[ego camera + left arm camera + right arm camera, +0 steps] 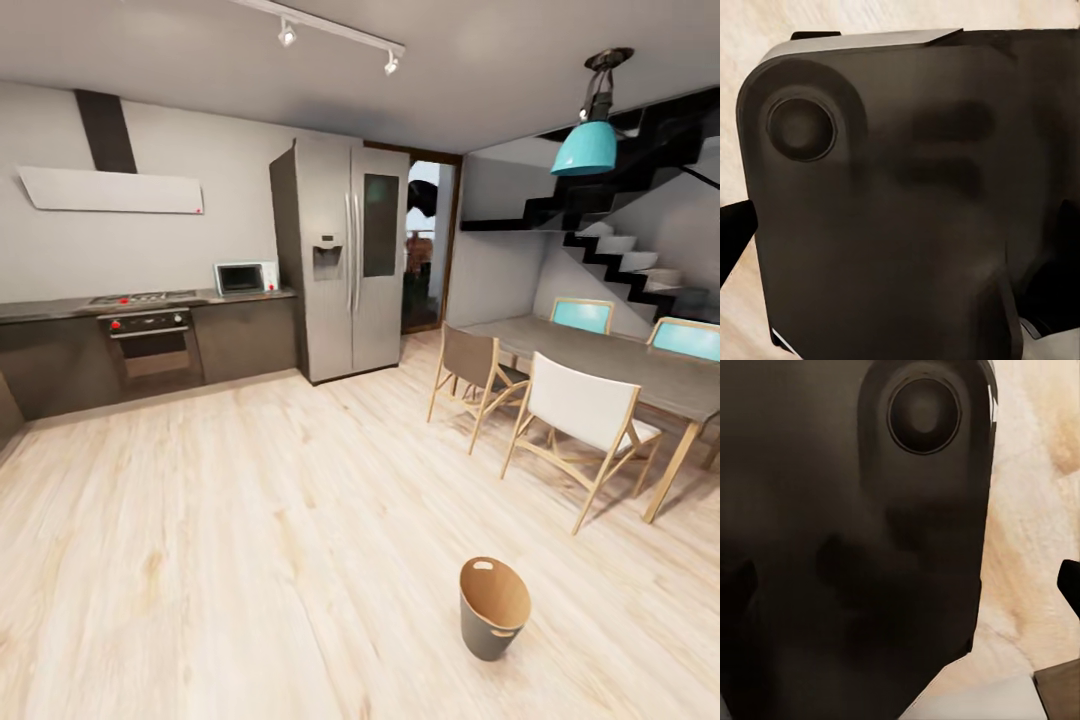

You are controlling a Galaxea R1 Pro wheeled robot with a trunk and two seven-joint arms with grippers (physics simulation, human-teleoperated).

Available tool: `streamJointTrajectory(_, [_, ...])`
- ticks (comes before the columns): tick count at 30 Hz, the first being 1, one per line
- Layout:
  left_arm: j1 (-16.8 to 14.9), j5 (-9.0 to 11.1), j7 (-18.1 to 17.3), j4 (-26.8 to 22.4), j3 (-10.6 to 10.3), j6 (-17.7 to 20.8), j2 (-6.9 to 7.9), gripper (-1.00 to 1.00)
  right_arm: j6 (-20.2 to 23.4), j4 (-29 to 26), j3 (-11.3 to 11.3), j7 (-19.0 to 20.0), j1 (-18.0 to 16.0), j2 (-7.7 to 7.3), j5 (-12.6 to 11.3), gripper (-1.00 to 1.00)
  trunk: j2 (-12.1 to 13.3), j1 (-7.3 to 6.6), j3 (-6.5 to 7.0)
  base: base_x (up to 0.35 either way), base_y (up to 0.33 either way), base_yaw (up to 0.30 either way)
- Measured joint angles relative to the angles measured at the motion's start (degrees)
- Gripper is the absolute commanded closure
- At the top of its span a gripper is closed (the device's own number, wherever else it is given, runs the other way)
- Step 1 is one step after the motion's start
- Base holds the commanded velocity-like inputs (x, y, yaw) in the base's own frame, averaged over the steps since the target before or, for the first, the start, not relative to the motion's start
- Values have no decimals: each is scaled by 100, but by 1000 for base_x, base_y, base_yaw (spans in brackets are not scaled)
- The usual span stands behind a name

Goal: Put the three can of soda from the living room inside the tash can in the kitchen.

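Gripper state on both arms: open. Left wrist view is blocked up close by a dark rounded robot housing [892, 210] with a round boss near one corner; pale plank floor [742, 90] shows past its edge. Right wrist view has the same problem: dark housing [847, 547] with a round boss, blond floor [1027, 540] beside it. Black fingertips show at the left and right edges of both, spread wide apart.

Head view looks into the kitchen [150, 330]. The tash can [492, 608] stands alone on the blond plank floor [250, 560], low in the frame and right of centre. It tilts slightly, with its brown inside facing the camera, a handle slot near the far rim and another on the grey outer wall. Its inside looks bare.

- Dining table [620, 370] with chairs [585, 420] is behind and right of the can, well apart.
- Steel fridge [345, 270] stands at the back centre, with a dark doorway [428, 250] just right of it.
- Left of the fridge: dark cabinets with a built-in oven [152, 345], a hob above it, and a microwave [245, 277] on the worktop.
- White hood [110, 190] hangs on the wall over the hob.
- Teal pendant lamp [585, 145] and black staircase [620, 230] are at upper right.
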Motion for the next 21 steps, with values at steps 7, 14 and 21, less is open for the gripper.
streamJointTrajectory(7, [0, 0, -1, 0, 0, -55, 4, -100, 0, 0, 8, 0, 0, 6, 1, -100, 0, 0, 0, 226, 239, -14])
streamJointTrajectory(14, [0, 1, -1, 0, 0, -65, 1, -100, 0, 0, 10, 0, 0, 16, 1, -100, 0, 0, 0, 245, 158, -2])
streamJointTrajectory(21, [0, 1, -1, 0, 0, -71, -5, -100, 0, 0, 10, 0, 0, 18, 1, -100, 0, 0, 0, 289, 26, -7])
